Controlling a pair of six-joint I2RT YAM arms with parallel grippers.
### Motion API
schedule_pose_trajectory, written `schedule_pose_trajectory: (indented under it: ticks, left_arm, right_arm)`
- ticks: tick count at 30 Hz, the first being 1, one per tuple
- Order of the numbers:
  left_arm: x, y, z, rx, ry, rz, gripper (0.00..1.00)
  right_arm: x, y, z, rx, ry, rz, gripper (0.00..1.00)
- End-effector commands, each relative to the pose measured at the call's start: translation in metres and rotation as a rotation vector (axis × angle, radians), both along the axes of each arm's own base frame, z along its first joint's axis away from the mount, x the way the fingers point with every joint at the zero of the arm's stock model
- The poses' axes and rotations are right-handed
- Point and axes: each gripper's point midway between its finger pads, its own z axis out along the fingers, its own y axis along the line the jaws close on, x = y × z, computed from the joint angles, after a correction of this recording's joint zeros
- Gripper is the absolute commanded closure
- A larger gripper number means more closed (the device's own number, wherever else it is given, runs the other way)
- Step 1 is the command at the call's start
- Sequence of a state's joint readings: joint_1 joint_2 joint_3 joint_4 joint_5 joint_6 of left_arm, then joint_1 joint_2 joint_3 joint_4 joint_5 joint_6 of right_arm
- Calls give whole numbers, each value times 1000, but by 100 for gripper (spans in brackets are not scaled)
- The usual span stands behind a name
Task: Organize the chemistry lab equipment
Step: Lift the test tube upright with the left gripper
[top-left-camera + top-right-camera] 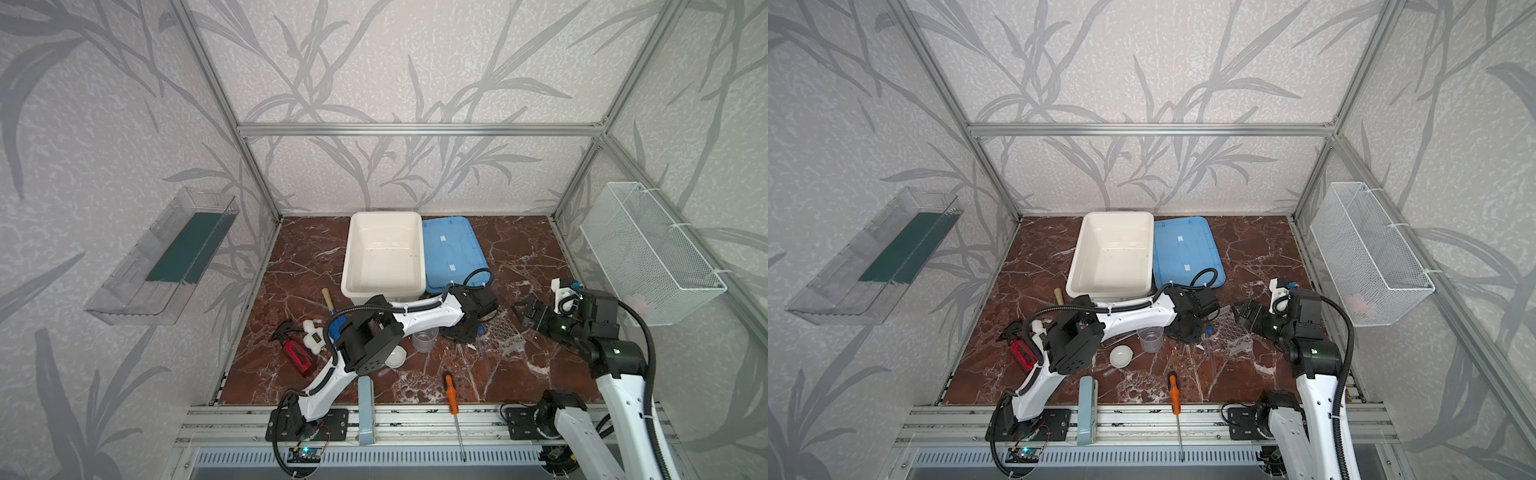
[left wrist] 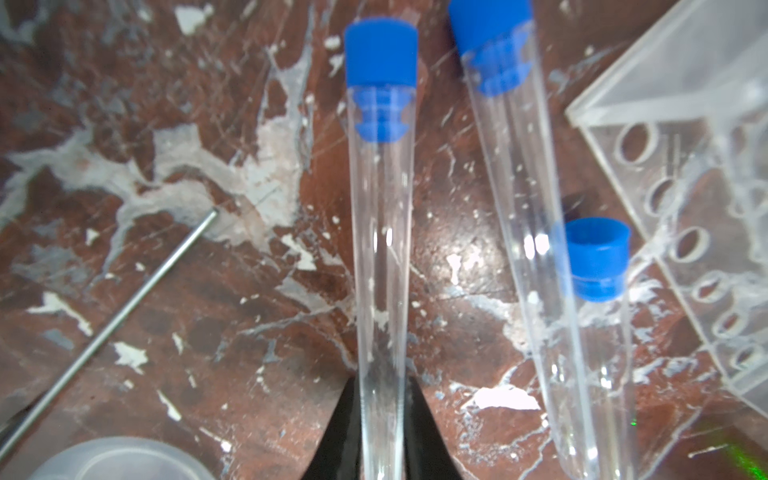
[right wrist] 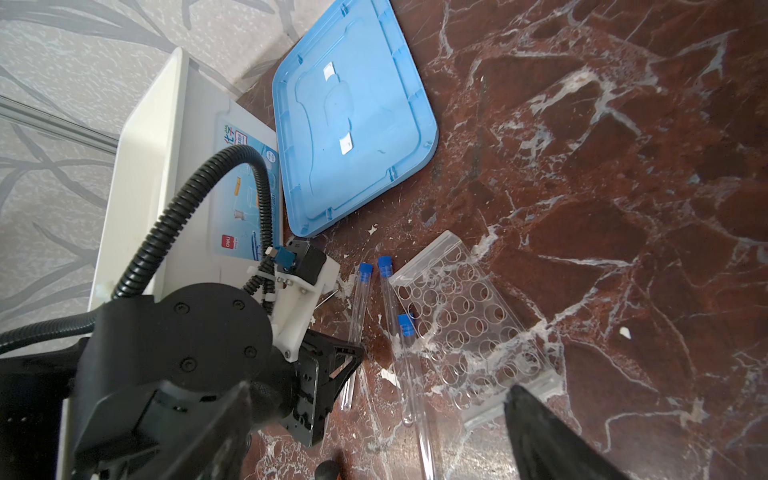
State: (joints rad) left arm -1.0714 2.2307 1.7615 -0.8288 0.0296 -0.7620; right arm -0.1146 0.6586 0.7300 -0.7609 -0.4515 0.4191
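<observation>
The left tool (image 2: 381, 399) is down low at the table, its two black fingers (image 2: 345, 424) closed against either side of a long clear test tube with a blue cap (image 2: 381, 249), gripping it around the middle. I cannot tell whether the tube is resting on the reddish-brown marble-patterned table (image 2: 145, 353) or is just off it. Just beside it lie two more blue-capped clear test tubes (image 2: 515, 208), close together, the shorter-looking one right against the edge of the clear plastic tube rack with round holes (image 2: 685, 166), which lies on the table. On the tool's other side a thin metal rod (image 2: 124, 299) lies at a slant, and near it stands the clear plastic measuring beaker (image 1: 424, 338), with the small white round dish (image 1: 1121, 356) close by. The right tool (image 1: 523, 312) hangs above the far side of the rack with its fingers spread wide, holding nothing. Behind both arms sit a white rectangular plastic tub (image 1: 384, 253) and a flat light-blue lid (image 1: 453, 249), side by side. An orange-handled screwdriver (image 1: 451, 395) lies at the table's front edge.
</observation>
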Motion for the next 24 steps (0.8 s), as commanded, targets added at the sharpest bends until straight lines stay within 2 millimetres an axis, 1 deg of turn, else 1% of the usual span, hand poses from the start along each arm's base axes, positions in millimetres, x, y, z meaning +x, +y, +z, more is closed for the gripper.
schedule_pose_trajectory:
  ticks: [1,6,9,11,14,15,17,18,20,23,24]
  left_arm:
    - [13,-15,43,-148,-72,10,82]
    - [27,-22,75,-290,-143,16,82]
    - [30,-25,96,-354,-192,-17,82]
    - [30,-27,110,-399,-228,-50,82]
    - [29,-26,134,-483,-316,-106,82]
    - [29,-26,142,-520,-350,-117,82]
    - [28,-26,157,-591,-405,-135,82]
    - [27,-25,164,-612,-425,-147,82]
    - [23,-26,174,-647,-440,-170,82]
    - [16,-24,190,-686,-480,-197,82]
    - [14,-23,195,-696,-493,-204,82]
  right_arm:
    - [-1,-2,3,-9,-15,-14,6]
    - [2,2,16,27,-53,-3,7]
    - [4,6,25,56,-69,14,7]
    - [6,11,35,82,-89,38,7]
    - [10,31,58,186,-131,149,6]
    - [11,39,69,231,-137,195,6]
    - [13,49,87,286,-144,269,7]
    - [14,52,95,299,-150,291,8]
    - [18,52,103,290,-165,303,8]
    - [27,50,108,259,-176,283,8]
    - [30,51,110,255,-185,283,10]
